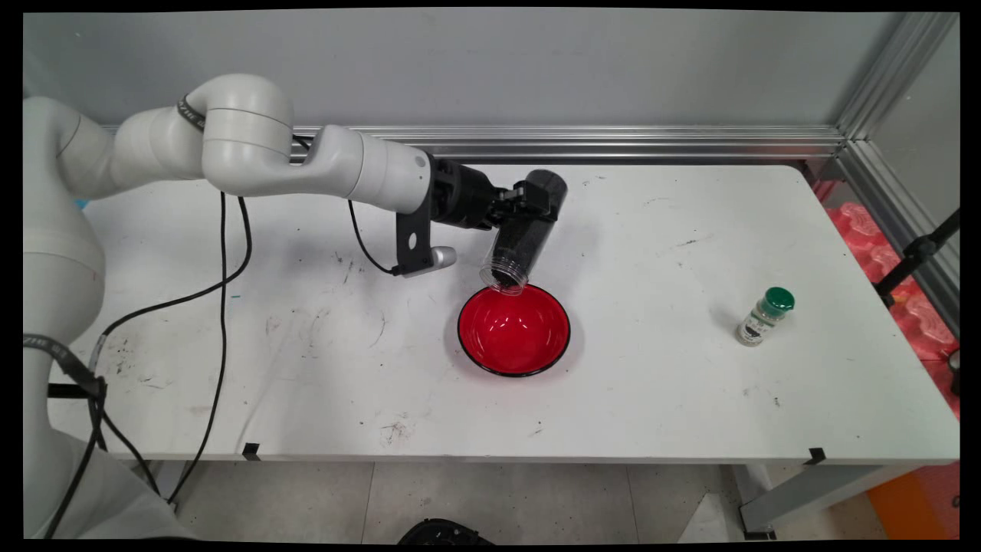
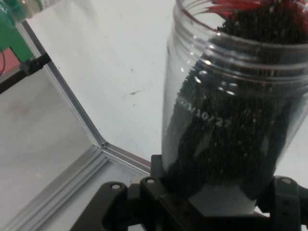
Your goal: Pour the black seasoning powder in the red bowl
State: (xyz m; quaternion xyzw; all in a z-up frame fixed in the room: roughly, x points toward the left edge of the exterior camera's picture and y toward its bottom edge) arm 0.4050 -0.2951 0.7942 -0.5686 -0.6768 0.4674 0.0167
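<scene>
Main view, claw [image 1: 529,205] tipping jar [image 1: 523,238] over bowl [image 1: 514,330]

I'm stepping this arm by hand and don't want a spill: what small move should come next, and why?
Probably tip the clear jar slightly further, keeping its mouth over the red bowl. The claw holds it tilted mouth-down above the bowl's far rim; the dark grains have reached the threaded mouth in the hand view, yet the bowl looks empty.

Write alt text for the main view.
The arm's tool holds a clear jar of dark grains tilted mouth-down over the far rim of a red bowl on a white table. A green-capped bottle stands far right.
</scene>
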